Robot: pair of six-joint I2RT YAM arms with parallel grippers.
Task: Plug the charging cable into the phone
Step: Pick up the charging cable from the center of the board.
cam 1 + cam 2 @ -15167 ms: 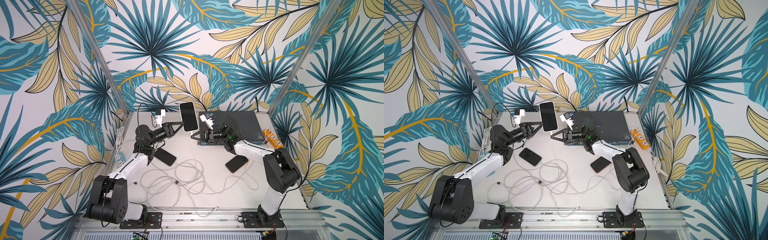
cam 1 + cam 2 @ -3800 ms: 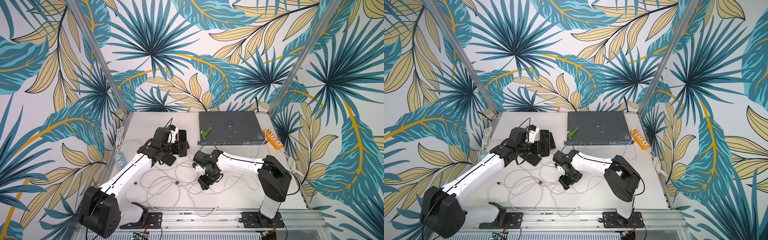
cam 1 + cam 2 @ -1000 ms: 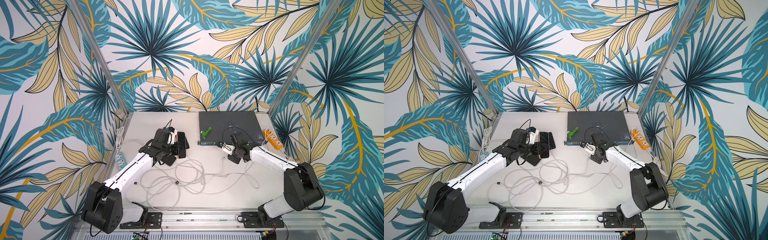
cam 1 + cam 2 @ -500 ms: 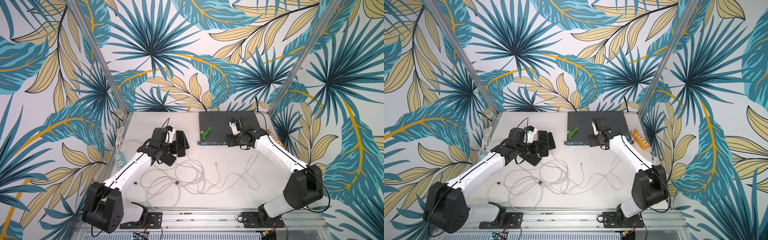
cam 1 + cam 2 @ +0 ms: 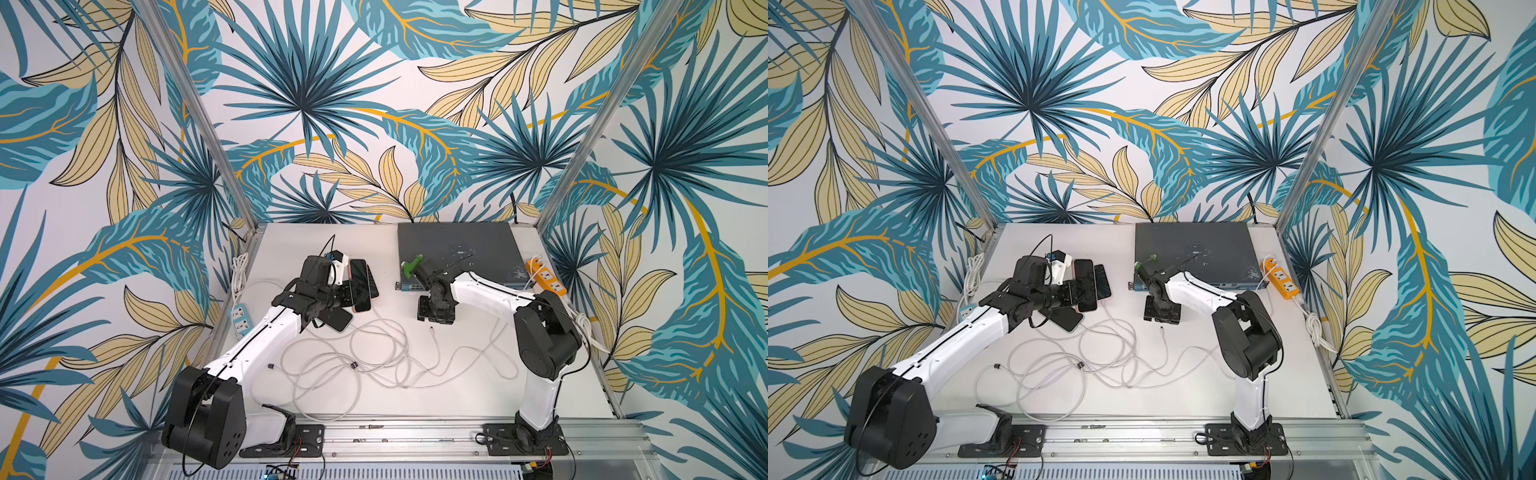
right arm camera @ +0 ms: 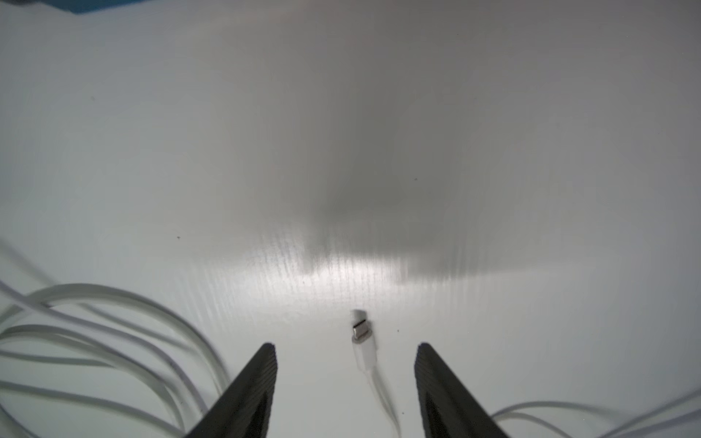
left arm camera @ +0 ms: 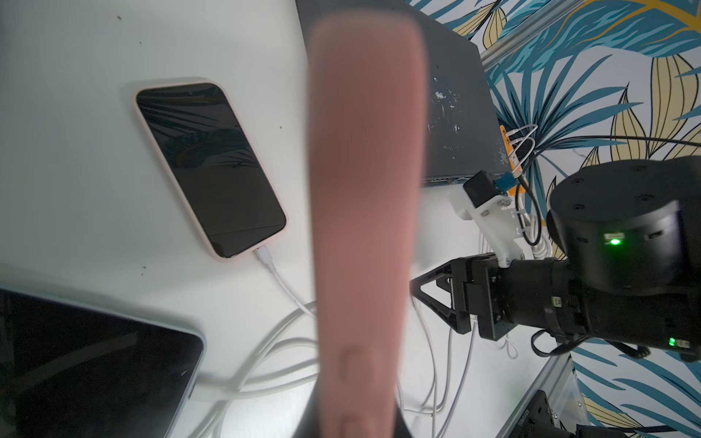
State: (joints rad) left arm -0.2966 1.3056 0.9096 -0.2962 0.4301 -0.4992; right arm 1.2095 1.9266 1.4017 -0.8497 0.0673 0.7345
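Clamped tight in the left gripper [image 5: 352, 296]: the phone [image 5: 360, 286], a slim slab with rounded corners, a matt pink case and glossy black glass. Held at the back left of the table [image 5: 478, 399], over two other phones. From the left wrist, phone [image 7: 366, 212] only a blurred pink bar, edge-on, blocking the middle of that view.

Right gripper [image 6: 346, 346] spread wide, nothing held. Black wedge-shaped fingers [image 6: 250, 390] on either side of the plug [image 6: 359, 329], not touching it. Plug a short metal tongue on a white plastic sleeve, lying flat on the smooth white table at the free end of a thin white cable [image 6: 375, 383]. In both top views, plug [image 5: 432, 329] just a speck beside the gripper [image 5: 435, 311]; metal tip legible from the right wrist alone.

Plug and phone well apart, with loose loops of cable [image 5: 353, 357] sprawled between and in front.

Clear from the left wrist, not from above: a second phone [image 7: 210, 167] in a pale case, flat on the table, with a white lead seated in its end. A third phone [image 7: 95, 371], dark, at the corner of that view.

Behind the right gripper, a flat grey box [image 5: 457, 249] with scuffed paint and a green piece [image 5: 411, 266] on its front corner. Orange strip [image 5: 544, 274] beside the box, light blue strip [image 5: 237, 318] at the table's left edge. Leaf-print walls all round.
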